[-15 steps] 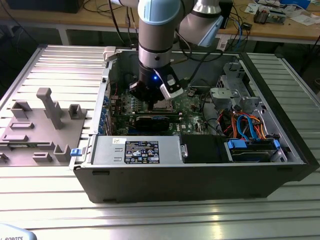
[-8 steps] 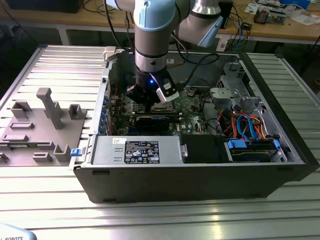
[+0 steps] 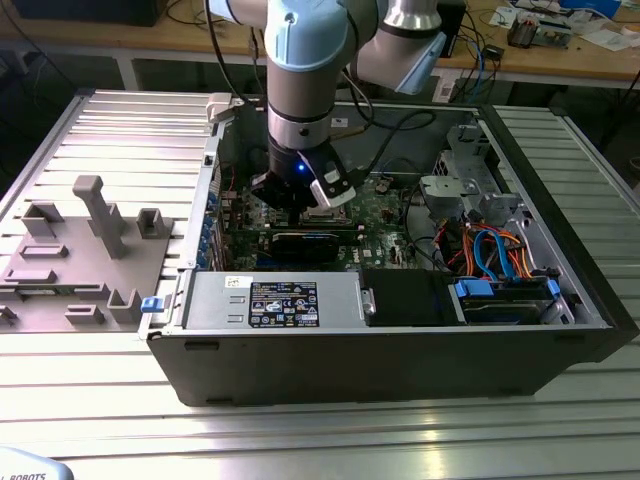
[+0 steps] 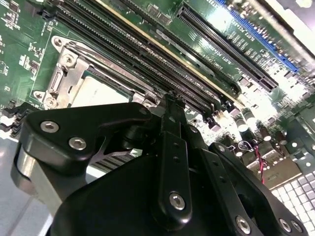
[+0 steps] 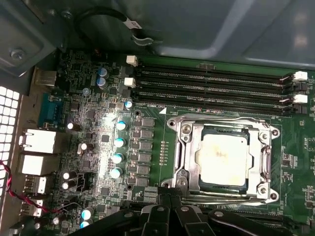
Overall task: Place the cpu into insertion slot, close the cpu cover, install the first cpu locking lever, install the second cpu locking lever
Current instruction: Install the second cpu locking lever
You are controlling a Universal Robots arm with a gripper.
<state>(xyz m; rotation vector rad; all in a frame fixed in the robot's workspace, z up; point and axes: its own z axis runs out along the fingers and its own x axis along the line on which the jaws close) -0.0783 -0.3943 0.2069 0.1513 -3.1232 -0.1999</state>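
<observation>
A ribbed metal desk carries an open computer case, with a cluttered wooden bench behind it. Inside the case lies the green circuit board. In the first wrist view the cpu lies flat in the insertion slot, its dull silver top showing through the square cut-out of the cpu cover, which lies down over it as a silvery frame. In the second wrist view the cpu shows as a pale patch inside the same silvery cover.

Just beside the socket run the long black memory slots with white end clips. Further across the board stand rows of small capacitors with blue-green tops, and the rear port blocks sit at the board's edge.

The gripper hangs close above the board next to the socket's edge; its jaws look drawn together, with nothing between them. In the exterior view the gripper reaches down into the case from the pale blue arm. On the exterior view's left a grey fixture rests on the desk, close beside the case.
</observation>
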